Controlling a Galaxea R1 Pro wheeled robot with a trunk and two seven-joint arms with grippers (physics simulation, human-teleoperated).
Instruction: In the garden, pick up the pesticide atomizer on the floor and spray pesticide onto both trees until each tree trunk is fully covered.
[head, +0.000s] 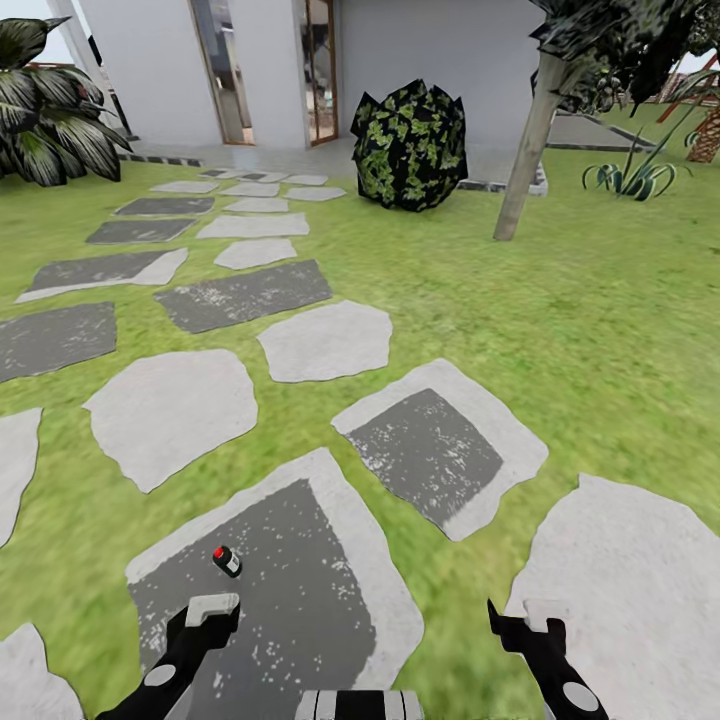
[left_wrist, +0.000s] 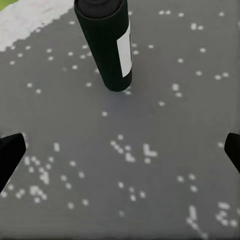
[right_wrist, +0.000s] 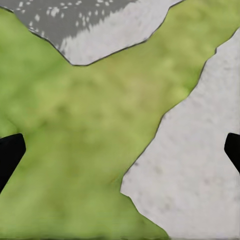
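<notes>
Bottle time: the pesticide atomizer (head: 227, 560) is sitting upright on the dark grey paving stone (head: 300, 600) near the robot, just beyond the left claw (head: 212, 607). In the left wrist view it's showing as a dark cylinder (left_wrist: 107, 45) with a white label strip, standing ahead of the two fingertips, which are spread wide at the picture's edges, so that claw is released and nothing is between the tips. The right claw (head: 525, 622) is hanging over grass (right_wrist: 75, 130) and a pale stone (right_wrist: 195, 165), fingertips likewise apart and empty.

My guess is the bottle is light, rigid and smooth-sided, so it's probably going to tip or skid if it's nudged. Best bet is closing on the middle of the body, below the red-topped cap, coming in square.

Room isn't an issue: flat stone all round it, grass beyond the stone's edge. One leaning tree trunk (head: 528, 150) is standing right of centre on the lawn, beside a dark bush (head: 410, 145), with open grass leading up to it.
</notes>
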